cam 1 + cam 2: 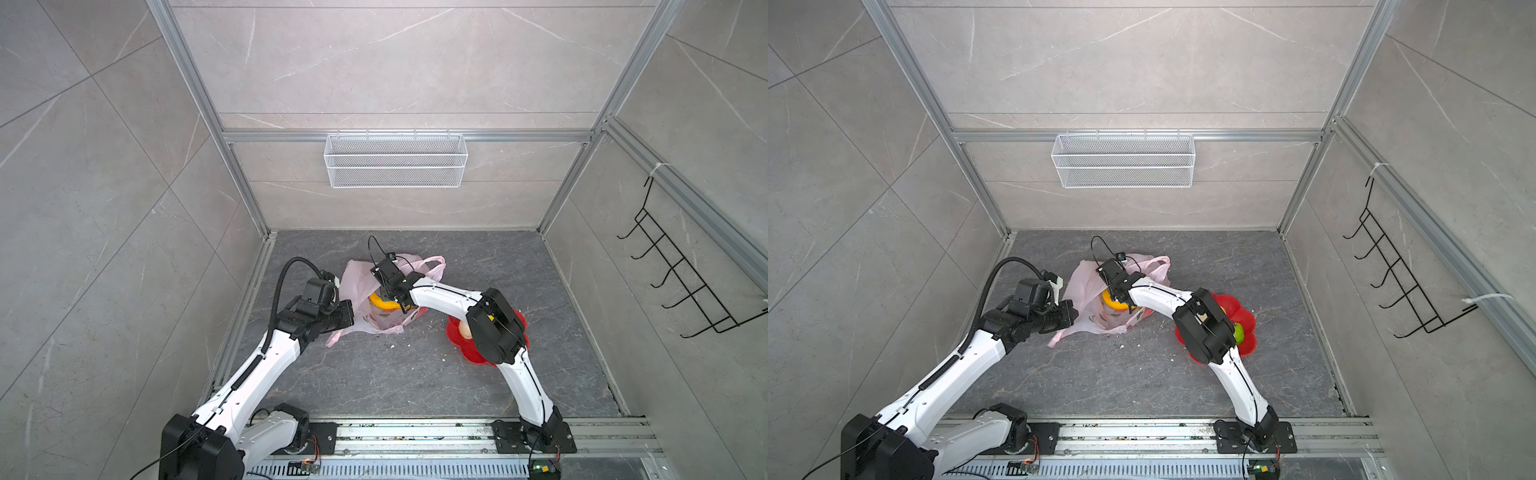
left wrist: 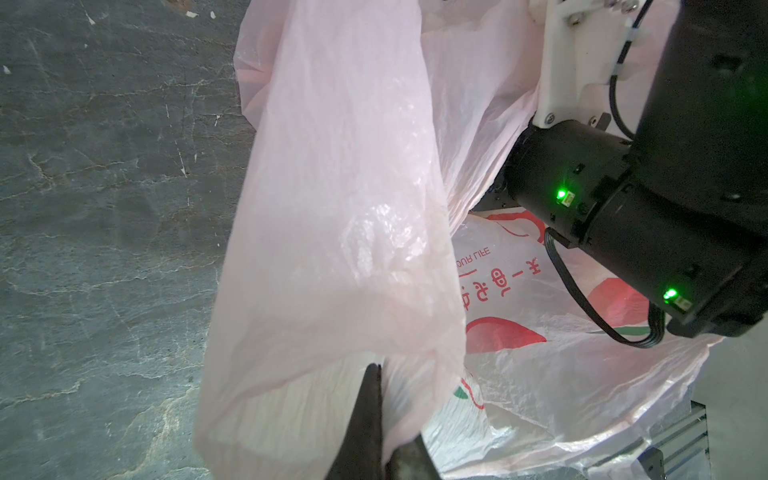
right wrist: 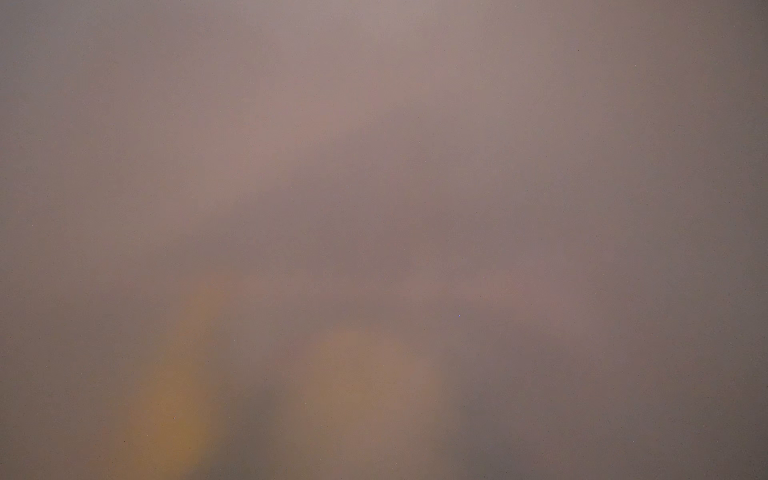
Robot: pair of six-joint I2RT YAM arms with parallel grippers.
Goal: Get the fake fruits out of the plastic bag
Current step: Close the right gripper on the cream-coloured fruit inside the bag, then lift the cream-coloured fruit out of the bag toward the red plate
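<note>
The pale-pink plastic bag [image 1: 358,279] [image 1: 1083,283] [image 2: 332,208] lies on the dark floor with its mouth held up. My left gripper [image 1: 348,316] [image 1: 1072,316] [image 2: 376,372] is shut on the bag's left edge, with film pinched between its dark fingers. My right gripper [image 1: 390,293] [image 1: 1116,291] reaches down into the bag mouth, and its fingers are hidden there. A yellow banana [image 1: 384,306] [image 1: 1115,307] lies inside, just under that gripper. The right wrist view is only a pinkish blur with a yellow smear. A beige lump [image 1: 464,330] and a green ball [image 1: 1239,332] sit in the red dish.
The red flower-shaped dish [image 1: 457,347] [image 1: 1248,328] lies right of the bag, partly under my right arm. White crumbs [image 1: 390,345] dot the floor. A white mesh basket [image 1: 395,160] hangs on the back wall. A black hook rack [image 1: 673,266] is on the right wall.
</note>
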